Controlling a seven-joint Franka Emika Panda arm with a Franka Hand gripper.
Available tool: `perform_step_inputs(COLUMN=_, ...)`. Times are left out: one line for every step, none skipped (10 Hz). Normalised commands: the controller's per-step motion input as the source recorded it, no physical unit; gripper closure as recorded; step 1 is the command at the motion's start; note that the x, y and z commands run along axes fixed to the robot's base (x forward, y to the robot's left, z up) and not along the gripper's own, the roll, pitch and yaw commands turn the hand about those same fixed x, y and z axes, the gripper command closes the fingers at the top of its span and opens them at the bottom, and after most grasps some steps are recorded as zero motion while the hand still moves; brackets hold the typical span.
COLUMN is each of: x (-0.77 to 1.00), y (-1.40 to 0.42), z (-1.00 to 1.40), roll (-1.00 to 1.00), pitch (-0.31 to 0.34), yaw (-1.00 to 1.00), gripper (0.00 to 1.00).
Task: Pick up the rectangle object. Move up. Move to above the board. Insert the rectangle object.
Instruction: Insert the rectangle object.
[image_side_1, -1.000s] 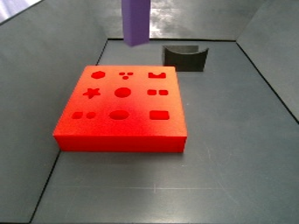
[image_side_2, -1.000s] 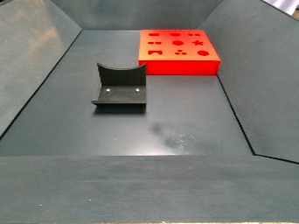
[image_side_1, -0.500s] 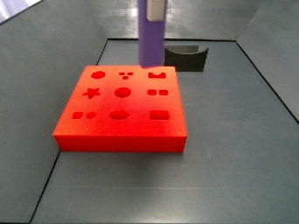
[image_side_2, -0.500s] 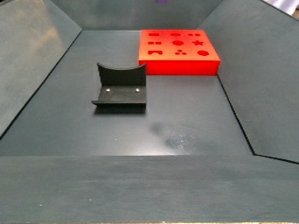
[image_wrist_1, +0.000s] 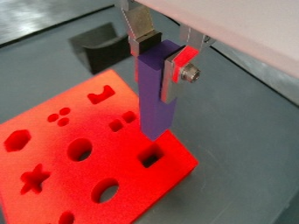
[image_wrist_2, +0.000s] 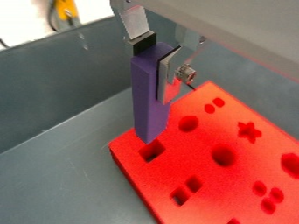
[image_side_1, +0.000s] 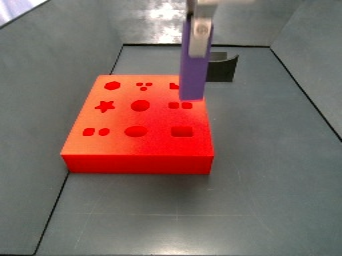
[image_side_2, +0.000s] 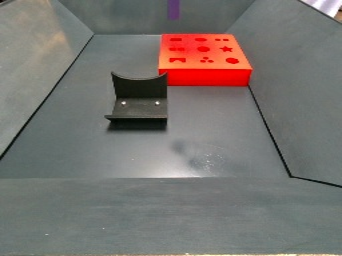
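My gripper (image_wrist_1: 162, 57) is shut on the upper end of the rectangle object (image_wrist_1: 156, 92), a tall purple block that hangs upright. Its lower end hovers just above the board (image_wrist_1: 122, 157), close to the rectangular cut-out (image_wrist_1: 152, 158) near one corner. Both wrist views show this; the gripper (image_wrist_2: 156, 54), block (image_wrist_2: 147, 101), board (image_wrist_2: 239, 188) and cut-out (image_wrist_2: 152, 151) also show there. In a side view the block (image_side_1: 194, 72) hangs over the right part of the board (image_side_1: 140, 148), under the gripper (image_side_1: 203, 12). In a side view only the block's lower tip (image_side_2: 175, 8) shows above the board (image_side_2: 205, 77).
A dark grey U-shaped holder (image_side_2: 138, 98) stands on the dark floor, apart from the board; it also shows behind the block (image_side_1: 221, 68) and in a wrist view (image_wrist_1: 100, 45). Sloped grey walls (image_side_2: 47, 70) enclose the floor.
The gripper has carried the purple block to the right across the board and lower, from higher up over the board to above the rectangular cut-out.
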Motion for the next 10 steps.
perform_step_inputs(x=0.00, y=0.00, z=-0.41, roll=0.04, pitch=0.000, yaw=-0.55, gripper=1.00)
perform_step_inputs(x=-0.06, y=-0.01, z=-0.40, roll=0.02, pitch=-0.019, yaw=-0.32, gripper=1.00)
perform_step_inputs(x=0.00, y=-0.01, z=-0.39, roll=0.00, pitch=-0.049, yaw=-0.16, gripper=1.00)
perform_step_inputs(x=0.00, y=0.00, z=-0.37, roll=0.07, pitch=-0.043, yaw=-0.02, gripper=1.00)
perform_step_inputs(x=0.00, y=-0.04, z=-0.42, roll=0.10, pitch=-0.033, yaw=0.00, gripper=1.00)
perform_step_inputs(x=0.00, y=-0.04, z=-0.43, roll=0.11, pitch=-0.027, yaw=0.00, gripper=1.00)
perform_step_inputs(x=-0.08, y=-0.08, z=-0.38, roll=0.14, pitch=-0.076, yaw=0.00, gripper=1.00)
perform_step_inputs(x=-0.05, y=-0.10, z=-0.22, roll=0.14, pitch=-0.034, yaw=0.00, gripper=1.00)
perform_step_inputs(x=0.00, y=-0.11, z=-0.20, roll=0.11, pitch=0.000, yaw=0.00, gripper=1.00)
perform_step_inputs(x=0.00, y=-0.11, z=-0.25, roll=0.09, pitch=0.000, yaw=0.00, gripper=1.00)
